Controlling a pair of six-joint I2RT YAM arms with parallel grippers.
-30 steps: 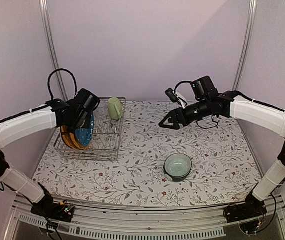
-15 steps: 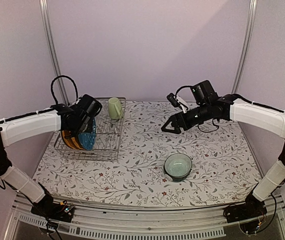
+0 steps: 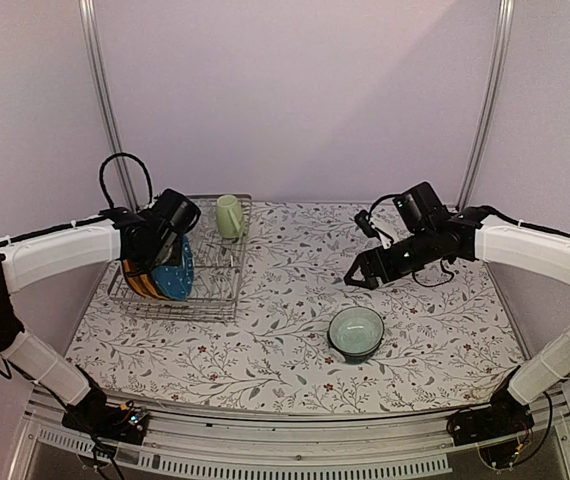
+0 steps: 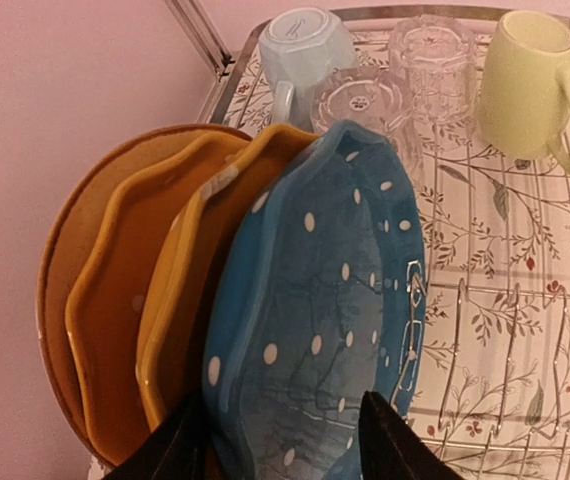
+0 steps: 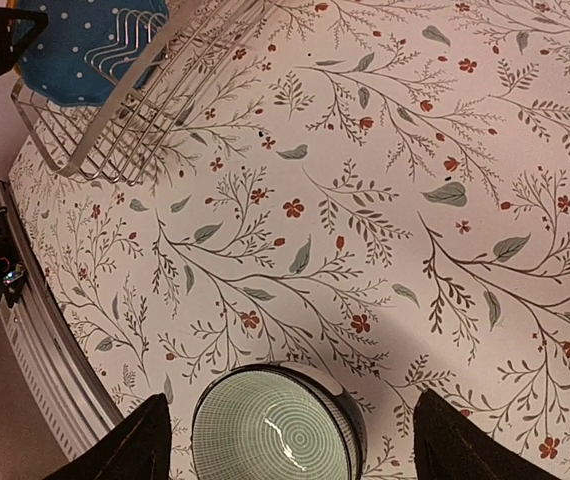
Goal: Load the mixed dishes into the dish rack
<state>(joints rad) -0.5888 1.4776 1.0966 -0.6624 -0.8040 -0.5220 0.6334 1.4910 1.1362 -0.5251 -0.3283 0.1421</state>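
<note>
black fingers of the left gripper point(image 4: 280, 425) stand apart, one on each side of the blue dotted plate point(image 4: 315, 300). it stands on edge in the dish rack point(image 3: 220, 300), leaning on yellow plates point(image 4: 180, 300) and a tan plate point(image 4: 60, 270). the wall is close on their left and bare tines run to their right. only this wrist view shows the light blue mug point(image 4: 300, 45) and clear glass point(image 4: 360, 95), upturned by the pale yellow-green mug point(image 4: 525, 80). the glass's base mark is too small to read. the right gripper point(image 5: 290, 398), jaws wide and holding nothing, hangs over the teal bowl point(image 5: 275, 440) on the floral table point(image 3: 265, 340), well apart from the rack.
</note>
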